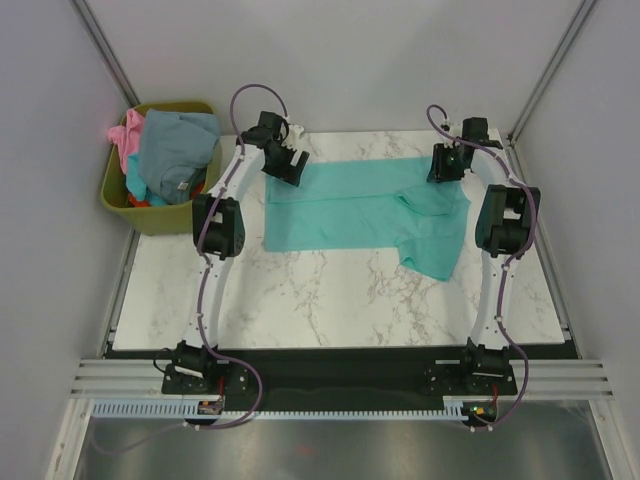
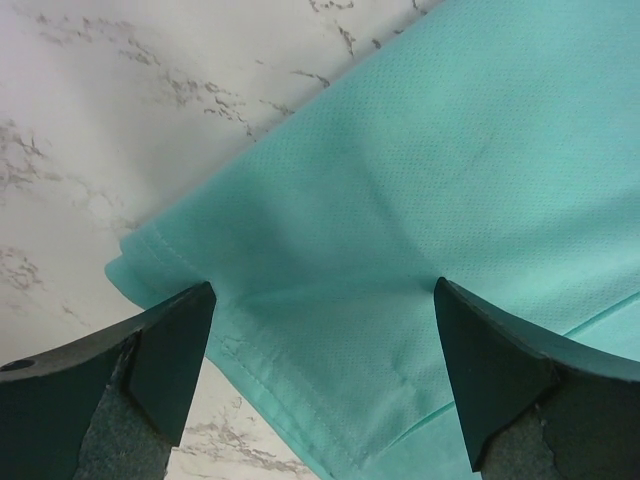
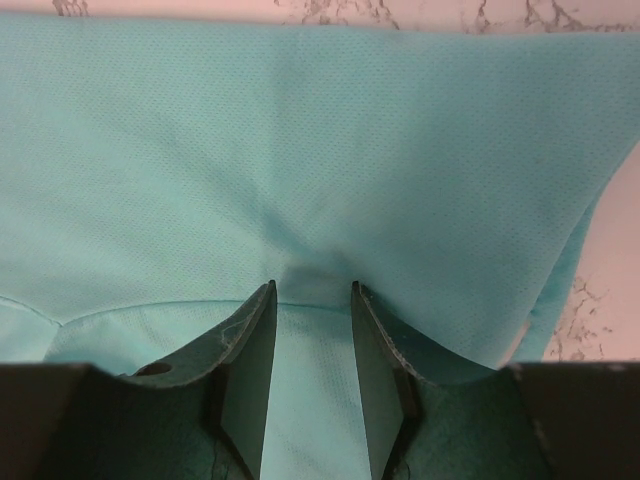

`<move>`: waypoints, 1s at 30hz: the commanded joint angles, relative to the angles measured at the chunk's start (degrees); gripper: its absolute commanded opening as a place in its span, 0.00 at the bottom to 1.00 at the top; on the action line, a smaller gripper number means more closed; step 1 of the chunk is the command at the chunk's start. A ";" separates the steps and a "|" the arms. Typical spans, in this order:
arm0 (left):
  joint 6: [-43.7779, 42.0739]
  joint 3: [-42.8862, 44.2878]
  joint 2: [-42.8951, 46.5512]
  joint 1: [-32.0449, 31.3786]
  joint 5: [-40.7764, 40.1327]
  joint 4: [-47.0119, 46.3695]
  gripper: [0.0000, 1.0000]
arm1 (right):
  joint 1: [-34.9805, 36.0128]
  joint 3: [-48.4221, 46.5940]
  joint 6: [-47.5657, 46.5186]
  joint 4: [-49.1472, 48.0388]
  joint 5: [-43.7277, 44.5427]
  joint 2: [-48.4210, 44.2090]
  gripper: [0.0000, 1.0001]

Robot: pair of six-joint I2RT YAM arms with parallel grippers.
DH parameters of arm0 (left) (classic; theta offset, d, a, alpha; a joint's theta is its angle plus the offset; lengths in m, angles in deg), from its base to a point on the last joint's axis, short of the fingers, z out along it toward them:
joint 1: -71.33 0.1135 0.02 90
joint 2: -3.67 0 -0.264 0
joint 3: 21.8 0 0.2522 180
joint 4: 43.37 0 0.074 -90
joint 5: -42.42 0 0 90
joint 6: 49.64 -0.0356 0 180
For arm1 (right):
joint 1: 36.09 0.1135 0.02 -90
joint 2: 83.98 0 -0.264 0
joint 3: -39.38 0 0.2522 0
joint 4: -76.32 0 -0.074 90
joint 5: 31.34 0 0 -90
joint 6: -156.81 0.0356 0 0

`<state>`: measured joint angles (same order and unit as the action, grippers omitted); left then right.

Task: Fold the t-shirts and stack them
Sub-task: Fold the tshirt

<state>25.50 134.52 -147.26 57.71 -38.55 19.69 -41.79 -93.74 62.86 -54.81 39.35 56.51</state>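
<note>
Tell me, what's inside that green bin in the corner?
A grey-blue tee lies on top, a pink tee shows at the left, and a red-orange scrap peeks out below. Anything deeper in the bin is covered.

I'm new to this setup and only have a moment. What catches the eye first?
The teal t-shirt spreads across the far half of the marble table, the left gripper open at its far left corner and the right gripper part open at its far right. At the table's far left corner, an olive bin holds a grey-blue t-shirt atop others.
</note>
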 commanded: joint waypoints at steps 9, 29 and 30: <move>4.21 -1.57 19.34 -1.49 1.15 -5.18 1.00 | -0.46 5.94 -8.87 0.05 -2.92 -16.19 0.50; 10.20 -57.03 53.72 -1.49 6.60 -6.14 0.92 | -0.02 67.31 -50.36 1.44 0.33 -72.35 0.49; 8.63 -58.78 54.07 -1.58 6.26 -5.97 0.92 | -0.02 69.06 -52.20 2.67 -0.11 -73.33 0.48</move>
<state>34.33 77.67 -99.85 56.46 -34.39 15.08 -41.94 -26.55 19.22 -53.08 40.51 -12.01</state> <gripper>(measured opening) 0.925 0.489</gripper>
